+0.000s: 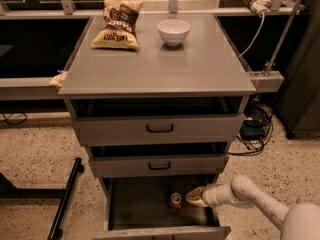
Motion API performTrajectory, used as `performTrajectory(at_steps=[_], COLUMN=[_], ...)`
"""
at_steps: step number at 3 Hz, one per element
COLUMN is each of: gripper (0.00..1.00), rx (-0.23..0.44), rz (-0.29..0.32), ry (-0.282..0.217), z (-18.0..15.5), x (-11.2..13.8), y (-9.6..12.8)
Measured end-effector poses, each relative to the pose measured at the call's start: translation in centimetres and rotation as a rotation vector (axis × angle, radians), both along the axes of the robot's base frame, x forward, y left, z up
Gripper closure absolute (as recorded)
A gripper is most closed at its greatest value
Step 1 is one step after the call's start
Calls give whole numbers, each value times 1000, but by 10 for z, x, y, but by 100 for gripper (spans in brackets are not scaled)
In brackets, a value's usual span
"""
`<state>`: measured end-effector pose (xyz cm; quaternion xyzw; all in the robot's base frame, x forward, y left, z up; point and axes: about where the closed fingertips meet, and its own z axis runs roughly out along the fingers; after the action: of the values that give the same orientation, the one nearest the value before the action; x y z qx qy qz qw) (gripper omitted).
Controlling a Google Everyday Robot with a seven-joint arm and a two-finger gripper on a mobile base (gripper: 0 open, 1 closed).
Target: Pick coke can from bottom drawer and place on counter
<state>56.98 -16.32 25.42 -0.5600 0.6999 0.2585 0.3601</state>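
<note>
The coke can point(175, 202) stands upright on the floor of the open bottom drawer point(135, 209), a little right of its middle. My gripper point(192, 197) reaches into the drawer from the lower right and sits just right of the can, very close to it. The counter point(160, 59) is the broad grey top above the drawers.
A chip bag point(119, 24) and a white bowl point(173, 31) sit at the back of the counter. The two upper drawers point(159, 129) are pulled slightly out above the bottom one. Cables point(255, 129) lie on the floor at right. A black bar point(65, 199) lies at left.
</note>
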Motion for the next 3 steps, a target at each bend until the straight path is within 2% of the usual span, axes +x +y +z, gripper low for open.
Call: performTrajectory(at_steps=[1, 3], gripper=[17, 15], rx=[20, 62], rz=[-1, 10], ry=[-1, -25], z=[-7, -24], x=[2, 14], y=[8, 30])
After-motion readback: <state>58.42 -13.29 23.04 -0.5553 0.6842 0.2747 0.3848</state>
